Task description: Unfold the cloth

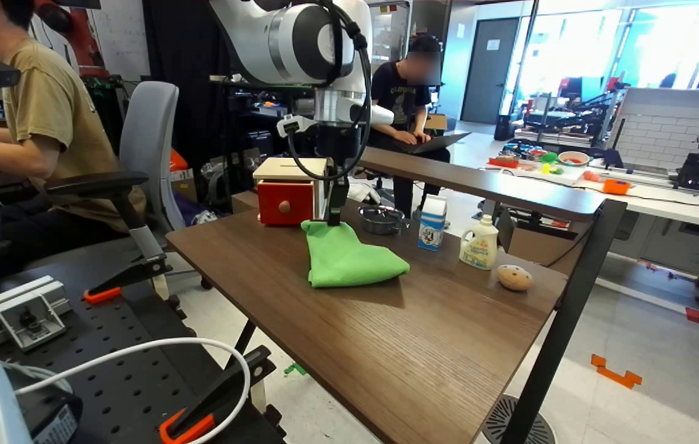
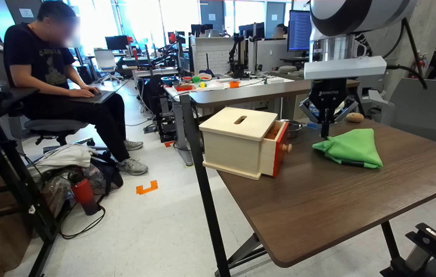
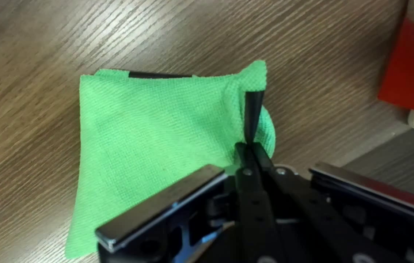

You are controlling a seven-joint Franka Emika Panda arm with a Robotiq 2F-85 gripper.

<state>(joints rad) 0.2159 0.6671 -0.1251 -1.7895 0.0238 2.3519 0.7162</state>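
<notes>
Cloth (image 3: 148, 124) pinch clearest in wrist view

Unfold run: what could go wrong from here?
1. The gripper pinches the green cloth near one edge; it could slip out.
2. The green cloth is folded, so lifting might carry several layers together.
3. The red drawer is pulled out nearby; a swing that way could bump it.

cloth (image 1: 352, 259) lies on table (image 1: 435, 333) near box (image 2: 229, 148).

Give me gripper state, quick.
Gripper: closed, holding the green cloth near one edge.
</notes>
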